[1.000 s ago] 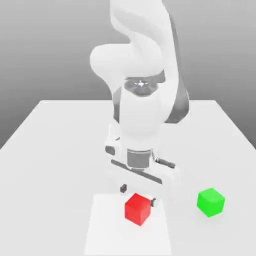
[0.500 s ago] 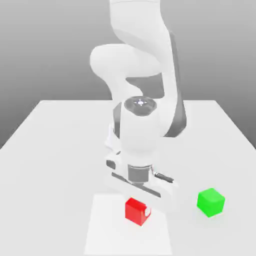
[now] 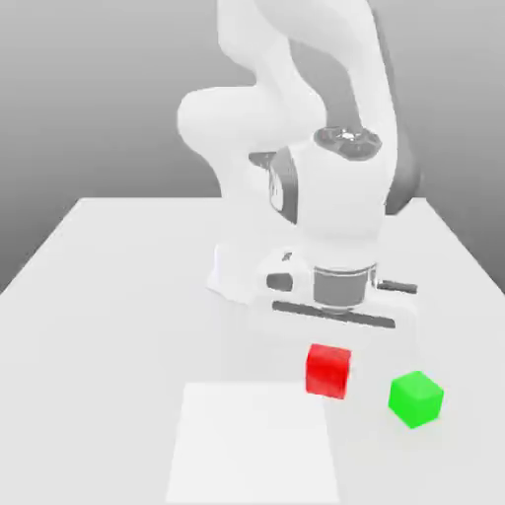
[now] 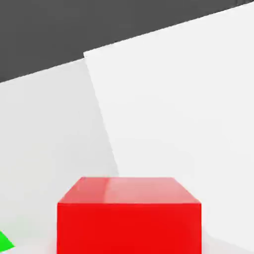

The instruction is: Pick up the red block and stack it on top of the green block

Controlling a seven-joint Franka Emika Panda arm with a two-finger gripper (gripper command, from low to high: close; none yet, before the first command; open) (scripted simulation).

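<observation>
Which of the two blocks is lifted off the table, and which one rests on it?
The red block is lifted, hanging under the gripper. The green block rests on the table, to the exterior view's right.

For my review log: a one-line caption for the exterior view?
Gripper carries red block toward green block.

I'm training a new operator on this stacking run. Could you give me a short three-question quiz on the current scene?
1. True or false: the red block rests on the green block.
2. In the exterior view, the green block lies to which side of the red block: (a) left, (b) right?
3. What does the gripper hold?

Key: 1 false, the blocks are apart; 2 b; 3 the red block, lifted off the table.
</observation>
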